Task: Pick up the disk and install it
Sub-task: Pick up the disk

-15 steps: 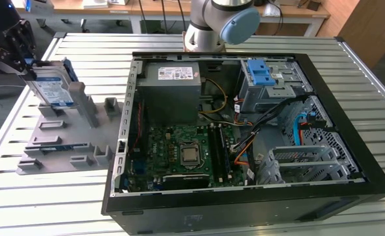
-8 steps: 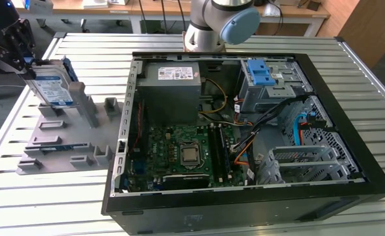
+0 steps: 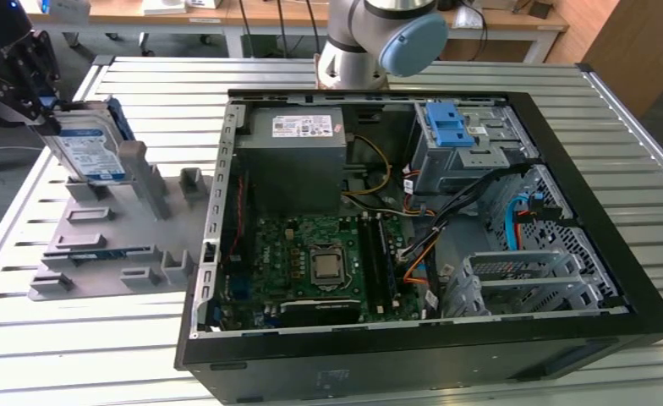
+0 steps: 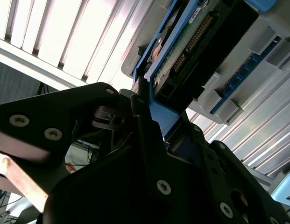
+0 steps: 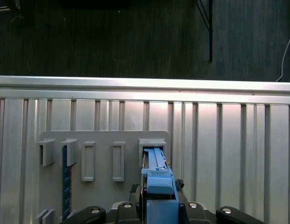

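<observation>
Closest to the lens in the second wrist view you've got the gripper: black fingers pinched tight on the blue bracket of the disk, w/ its connector side & green board edge facing the cam. In the first wrist view the disk is edge-on, far end lined up w/ a slot in the grey fixture; can't tell if it's in the slot or just over it.

In the exterior view, at the exterior view's left, the gripper holds the disk upright, label showing, over the fixture's far end. The fixture sits on the slatted metal counter. Just beside it to the right is the open PC case. Inside, L to R: PSU w/ mobo in front, then the light-blue latch atop the drive cage. The disk is outside the case.
</observation>
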Controlling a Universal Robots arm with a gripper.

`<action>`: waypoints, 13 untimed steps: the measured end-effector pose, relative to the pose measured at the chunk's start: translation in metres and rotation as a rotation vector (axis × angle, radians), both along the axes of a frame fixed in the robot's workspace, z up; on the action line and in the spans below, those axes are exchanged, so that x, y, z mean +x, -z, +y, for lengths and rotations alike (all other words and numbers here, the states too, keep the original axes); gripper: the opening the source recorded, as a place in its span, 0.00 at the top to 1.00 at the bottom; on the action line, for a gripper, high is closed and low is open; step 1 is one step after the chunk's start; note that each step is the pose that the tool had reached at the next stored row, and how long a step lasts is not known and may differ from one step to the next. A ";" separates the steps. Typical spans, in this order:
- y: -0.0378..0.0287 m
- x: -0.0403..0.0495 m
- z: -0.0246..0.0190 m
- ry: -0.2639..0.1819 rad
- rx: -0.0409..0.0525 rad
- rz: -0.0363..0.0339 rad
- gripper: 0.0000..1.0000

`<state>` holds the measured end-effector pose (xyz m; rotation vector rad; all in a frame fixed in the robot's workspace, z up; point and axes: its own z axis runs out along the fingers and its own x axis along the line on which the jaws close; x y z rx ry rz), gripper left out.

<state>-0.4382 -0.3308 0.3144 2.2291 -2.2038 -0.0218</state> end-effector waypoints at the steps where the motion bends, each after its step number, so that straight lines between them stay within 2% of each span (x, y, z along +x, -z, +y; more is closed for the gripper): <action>1: -0.0007 0.0000 0.0000 0.000 0.0000 -0.0001 0.64; 13: -0.0072 0.0000 0.0000 0.000 0.0000 0.0000 0.64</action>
